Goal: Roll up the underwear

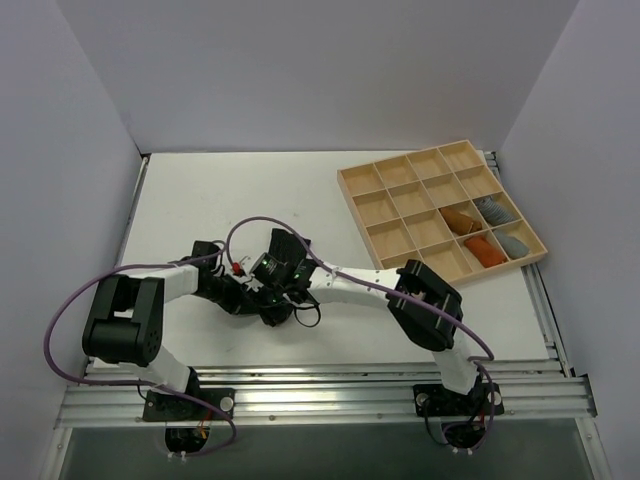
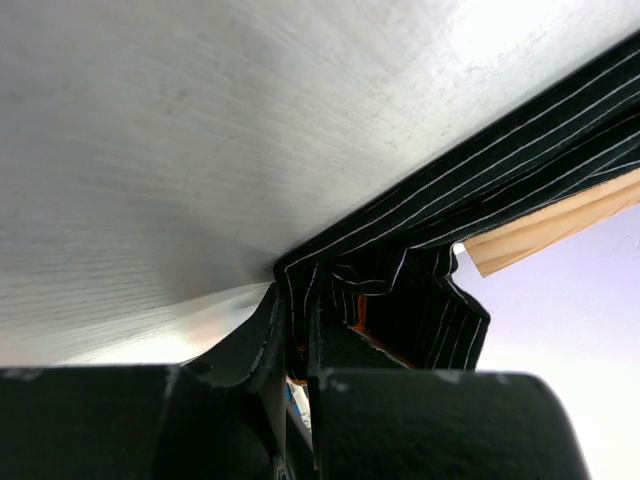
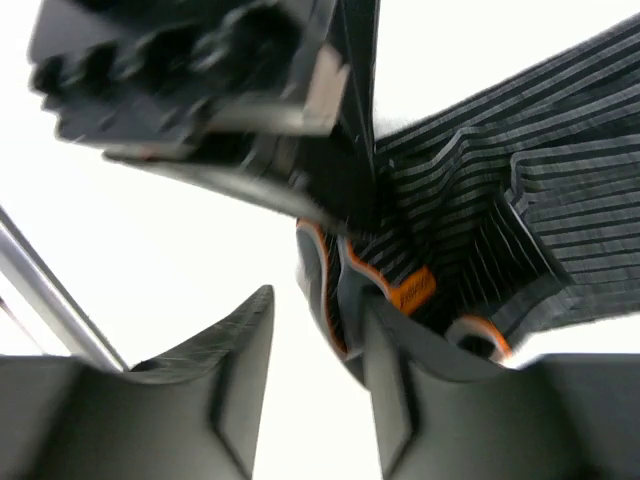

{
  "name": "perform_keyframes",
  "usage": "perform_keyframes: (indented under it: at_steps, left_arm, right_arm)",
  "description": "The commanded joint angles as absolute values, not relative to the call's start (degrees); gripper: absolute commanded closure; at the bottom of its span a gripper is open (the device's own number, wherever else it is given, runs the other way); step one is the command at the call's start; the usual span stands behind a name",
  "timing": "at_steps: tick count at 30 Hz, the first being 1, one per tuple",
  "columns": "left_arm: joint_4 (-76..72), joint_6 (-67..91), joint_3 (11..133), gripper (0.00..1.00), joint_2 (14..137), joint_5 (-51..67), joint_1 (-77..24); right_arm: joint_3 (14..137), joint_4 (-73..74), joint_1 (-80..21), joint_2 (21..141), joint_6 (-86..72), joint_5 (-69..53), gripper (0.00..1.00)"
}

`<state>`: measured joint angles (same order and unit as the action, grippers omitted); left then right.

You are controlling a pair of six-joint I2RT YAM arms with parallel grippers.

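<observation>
Black pinstriped fabric, the underwear (image 2: 470,190), lies bunched close to the table's near edge, roughly midway between the left and right edges, where your two arms meet. Your left gripper (image 2: 297,305) is clamped on a fold of it. Your right gripper (image 3: 312,330) has its fingers apart, with the garment's orange-trimmed edge against one finger. A wooden tray (image 1: 362,218) sits toward the far right corner.
</observation>
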<state>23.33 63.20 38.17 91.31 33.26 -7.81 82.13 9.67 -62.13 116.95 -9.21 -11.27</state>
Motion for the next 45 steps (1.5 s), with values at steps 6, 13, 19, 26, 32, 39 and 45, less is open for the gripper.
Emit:
perform_keyframes:
  at_steps: [6,13,19,26,32,39,45]
  left_arm:
    - [26.0,60.9,41.7,0.98,93.3,32.0,-8.1]
    - [25.9,60.7,41.7,0.98,93.9,32.3,-8.1]
    - [26.9,60.1,42.2,0.98,94.0,32.5,-8.0]
    - [26.8,59.9,42.4,0.98,94.2,32.6,-8.1]
    - [26.9,59.8,42.6,0.96,94.1,32.9,-8.2]
    - [27.2,60.4,43.1,0.78,92.7,33.0,-8.1]
    - [27.9,60.7,42.8,0.59,90.3,32.4,-8.2]
  right_arm:
    - [82.1,13.8,-62.6,107.3,-9.1,-8.2,0.57]
    - [82.7,13.5,-62.9,107.8,-8.0,-4.8,0.52]
    - [83.1,12.7,-61.3,108.6,-8.4,2.8,0.48]
    - [82.6,13.0,-61.0,110.7,-9.1,3.6,0.48]
    - [82.3,10.7,-61.0,112.9,-9.3,2.6,0.53]
    - [83.3,9.5,-61.8,115.0,-9.6,0.6,0.87]
    - [82.1,7.7,-62.3,115.4,-10.1,-4.6,0.86]
